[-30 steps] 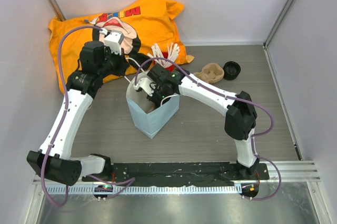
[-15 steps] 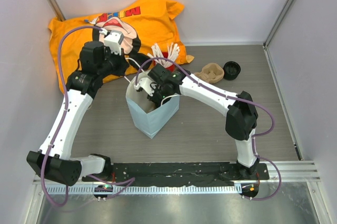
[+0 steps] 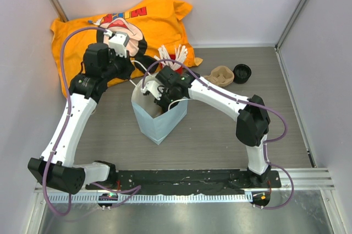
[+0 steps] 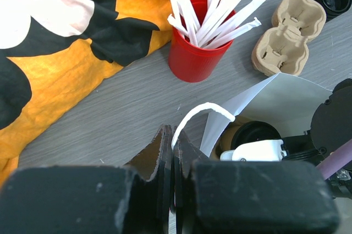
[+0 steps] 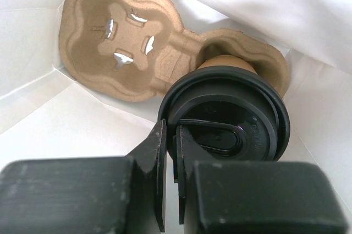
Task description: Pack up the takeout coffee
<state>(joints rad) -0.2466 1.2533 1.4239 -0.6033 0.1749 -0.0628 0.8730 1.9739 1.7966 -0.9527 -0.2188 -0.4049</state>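
**A:** Which containers hold what?

**B:** A white paper bag [image 3: 159, 114] stands open mid-way across the grey table [image 3: 220, 135]. On its floor lies a moulded brown pulp two-pocket carrier [image 5: 121, 36]. The small brown kraft paper cup with a round black plastic lid [image 5: 231, 113] stands in the carrier's right-hand pocket. Outside the bag, a red plastic cup [image 4: 192, 60] holds white wrapped sticks [image 4: 220, 8]. Near it lie a second pulp carrier [image 4: 289, 36] and a round black plastic piece [image 3: 242, 72]. A rumpled orange printed cloth [image 3: 148, 19] fills the far left corner.

**A:** And the arms?

**B:** The left arm rises along the left side and bends in toward the bag's far rim. The right arm arches over from the right, its wrist dipped into the bag's mouth.

**A:** The claws?

**B:** The left gripper [image 4: 173, 143] is clenched on the bag's white loop handle [image 4: 201, 113]. The right gripper [image 5: 170, 151] is pinched on the near-left edge of the black lid, so the cup sits directly ahead of its fingers, inside the bag.
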